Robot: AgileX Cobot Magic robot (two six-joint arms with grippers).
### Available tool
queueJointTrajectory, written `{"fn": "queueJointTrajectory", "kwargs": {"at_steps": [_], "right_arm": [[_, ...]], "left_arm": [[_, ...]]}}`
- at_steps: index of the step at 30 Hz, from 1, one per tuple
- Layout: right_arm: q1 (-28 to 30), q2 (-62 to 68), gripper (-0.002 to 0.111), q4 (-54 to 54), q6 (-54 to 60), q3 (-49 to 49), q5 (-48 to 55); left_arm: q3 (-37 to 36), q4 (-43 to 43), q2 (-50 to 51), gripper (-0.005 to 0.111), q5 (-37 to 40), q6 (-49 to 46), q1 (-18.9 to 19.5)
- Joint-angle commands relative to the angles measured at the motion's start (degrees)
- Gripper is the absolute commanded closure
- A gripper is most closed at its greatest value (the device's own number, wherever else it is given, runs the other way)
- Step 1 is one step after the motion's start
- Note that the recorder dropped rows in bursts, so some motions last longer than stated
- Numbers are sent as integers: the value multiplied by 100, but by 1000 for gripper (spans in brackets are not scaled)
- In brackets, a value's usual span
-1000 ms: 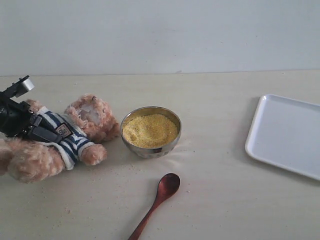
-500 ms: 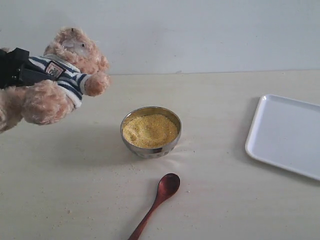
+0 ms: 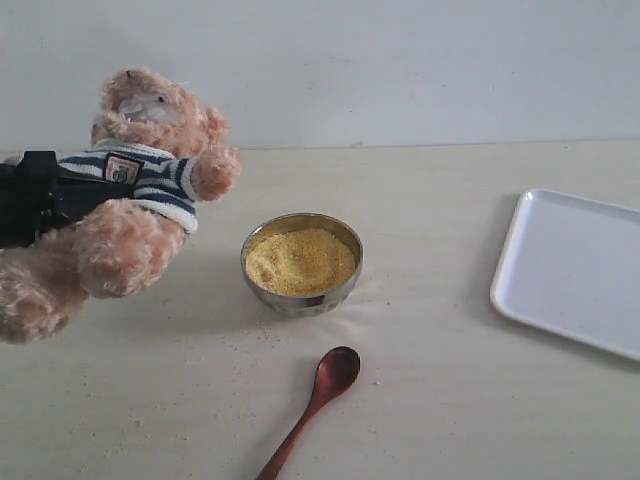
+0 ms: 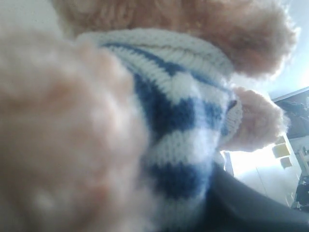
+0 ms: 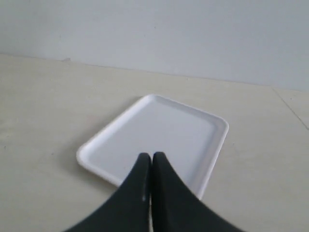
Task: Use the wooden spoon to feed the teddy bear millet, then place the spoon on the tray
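Left fingers [image 3: 35,200] pinching teddy bear [image 3: 140,180] at striped torso; bear aloft, 10 o'clock of bowl [image 3: 300,302] of millet [image 3: 300,260]. Right fingers [image 5: 137,193] pressed together, empty, tray [image 5: 159,130] just ahead. Wooden spoon [image 3: 318,395] flat at bowl's 6 o'clock, tray at 3 o'clock. Pale desk [image 3: 450,400], stray grains; plain white wall [image 3: 400,70].

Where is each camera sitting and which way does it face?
Exterior: off the arms, facing the table; the left gripper holds the fluffy light-brown teddy bear aloft.
Left wrist: against the bear's striped shirt; dark gripper edge shows.
Right wrist: looks past the shut right gripper at the flat white tray.
Shared: exterior also shows the tray.
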State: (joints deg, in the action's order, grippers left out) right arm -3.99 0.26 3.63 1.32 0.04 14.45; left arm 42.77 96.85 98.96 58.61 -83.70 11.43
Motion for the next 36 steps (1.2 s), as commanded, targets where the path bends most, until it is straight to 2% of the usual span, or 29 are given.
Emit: {"fn": "queueJointTrajectory", "kwargs": {"at_steps": [1, 3, 6, 8, 10, 11, 12, 14, 16, 17, 20, 22, 24, 25, 26, 27, 29, 34, 36], "right_arm": [[0, -26, 108, -1747, -1593, -4, -989], [0, -26, 108, -2405, -2284, -4, -1045], [0, -26, 108, -2412, -2428, -4, -1398], [0, -26, 108, -2412, -2245, -4, -2082], [0, -26, 108, -2707, -2863, -4, -3708], [0, -26, 108, -2378, -3591, -48, -4263], [0, -26, 108, -1748, -3922, -289, -4322], [0, 849, 108, 1486, -5193, -1260, -3763], [0, 2383, 108, 2772, -5288, -1847, -3472], [0, 3295, 108, 2875, -5067, -2135, -2971], [0, 5964, 108, 2605, -4895, -3187, -203], [-71, 6801, 108, 2096, -4543, -3479, 244], [-750, 7317, 108, 1362, -3629, -3478, -63], [-1451, 7398, 108, 1083, -3415, -3447, -327], [-1884, 7430, 108, 1050, -3415, -3447, -534], [-2673, 7497, 108, 905, -3440, -3447, -1127], [-3500, 7608, 108, 699, -3440, -3461, -1665], [-5215, 8434, 108, 557, -3685, -3830, -2062], [-5613, 8953, 108, 557, -3697, -4079, -1849]], "left_arm": [[-85, 310, -82, 102, 229, -394, 0], [-85, 310, -82, 102, 138, -415, 0], [-85, 310, -82, 102, 113, -415, 0], [-85, 310, -82, 102, 113, -507, 0], [-85, 310, -82, 102, 113, -640, 0], [-85, 310, -82, 102, 113, -660, 0], [-85, 310, -82, 102, 113, -742, 0], [-85, 310, -82, 102, 113, -785, 0], [-85, 310, -82, 102, 113, -785, 0], [-85, 310, -82, 102, 113, -785, 0], [-85, 310, -82, 102, 113, -785, 0], [-85, 310, -82, 102, 113, -762, 0], [-124, 310, -82, 102, 113, -762, 0], [-151, 310, -82, 102, 113, -762, 0], [-151, 310, -82, 102, 99, -762, 0], [-151, 310, -82, 102, 99, -762, 0], [-151, 310, -82, 102, 67, -762, 0], [-151, 310, -82, 102, 67, -776, 0], [-151, 310, -82, 102, 67, -805, 0]]}}
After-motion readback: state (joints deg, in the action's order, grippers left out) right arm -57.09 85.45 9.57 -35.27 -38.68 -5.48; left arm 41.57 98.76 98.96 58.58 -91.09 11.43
